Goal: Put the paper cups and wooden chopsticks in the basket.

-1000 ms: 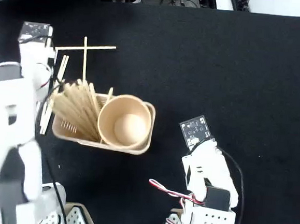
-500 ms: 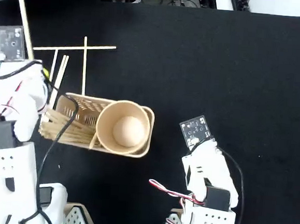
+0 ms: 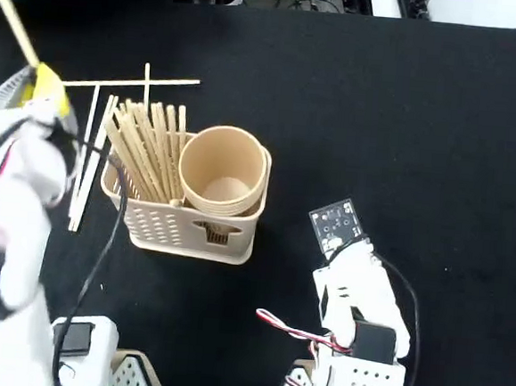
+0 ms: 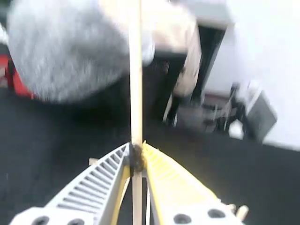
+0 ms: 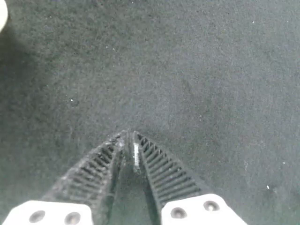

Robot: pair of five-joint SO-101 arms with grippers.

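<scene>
Left gripper (image 4: 137, 157) pinches one chopstick (image 4: 136, 70), lifted at table's left side. Right gripper (image 5: 129, 140) pressed together, empty, low over black table (image 3: 406, 124). Basket (image 3: 192, 233) upright, holding paper cups (image 3: 222, 168) and chopstick bundle (image 3: 145, 148). Loose chopsticks (image 3: 146, 83) lie crossed beyond basket, others just beside its left wall.

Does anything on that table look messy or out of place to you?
Yes. Several loose chopsticks lie on the table beside the basket, two crossed, while a bundle stands inside it. The left end effector grips another chopstick, up off the table.
</scene>
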